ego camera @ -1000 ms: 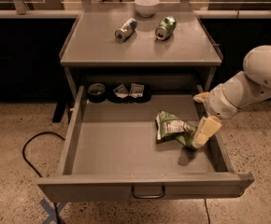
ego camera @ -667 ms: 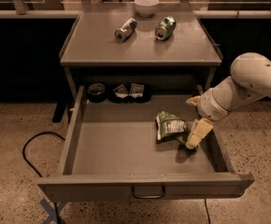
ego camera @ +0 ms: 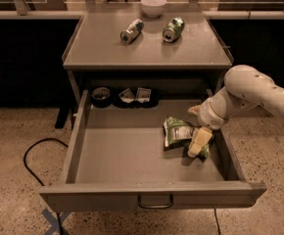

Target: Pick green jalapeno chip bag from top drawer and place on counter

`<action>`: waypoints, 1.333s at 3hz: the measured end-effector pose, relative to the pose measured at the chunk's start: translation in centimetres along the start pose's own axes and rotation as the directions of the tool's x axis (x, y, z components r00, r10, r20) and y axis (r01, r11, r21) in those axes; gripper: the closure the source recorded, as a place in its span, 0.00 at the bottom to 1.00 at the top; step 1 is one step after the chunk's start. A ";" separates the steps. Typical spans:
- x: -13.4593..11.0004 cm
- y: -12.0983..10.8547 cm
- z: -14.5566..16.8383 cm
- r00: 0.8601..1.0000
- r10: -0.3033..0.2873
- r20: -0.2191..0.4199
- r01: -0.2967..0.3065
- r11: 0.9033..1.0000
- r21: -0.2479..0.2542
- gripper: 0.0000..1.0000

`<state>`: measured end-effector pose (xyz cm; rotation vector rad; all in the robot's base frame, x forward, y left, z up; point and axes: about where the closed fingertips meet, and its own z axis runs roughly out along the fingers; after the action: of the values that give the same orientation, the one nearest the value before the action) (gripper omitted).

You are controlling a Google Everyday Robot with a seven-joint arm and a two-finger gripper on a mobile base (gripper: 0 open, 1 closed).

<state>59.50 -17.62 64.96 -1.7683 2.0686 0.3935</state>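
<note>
The green jalapeno chip bag lies crumpled in the right half of the open top drawer, its white label panel facing up. My gripper hangs from the white arm that reaches in from the right and sits low over the bag's right end, touching or nearly touching it. The counter is the grey cabinet top behind the drawer.
On the counter lie a silver can, a green-and-silver can and a white bowl at the back. At the drawer's back are a dark round thing and a dark tray holding two small white packets. A black cable lies on the floor at left.
My arm and gripper have moved left and a little down, from beside the bag's right end to over it. The bag has not moved.
</note>
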 end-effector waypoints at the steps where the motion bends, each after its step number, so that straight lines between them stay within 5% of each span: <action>1: 0.7 -0.2 1.7 1.000 0.006 -0.027 -0.007 1.000 -0.027 0.00; 4: 1.3 0.1 3.3 0.998 0.011 -0.055 -0.014 0.998 -0.054 0.65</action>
<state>59.63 -17.21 61.46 -1.8171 2.1271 0.4133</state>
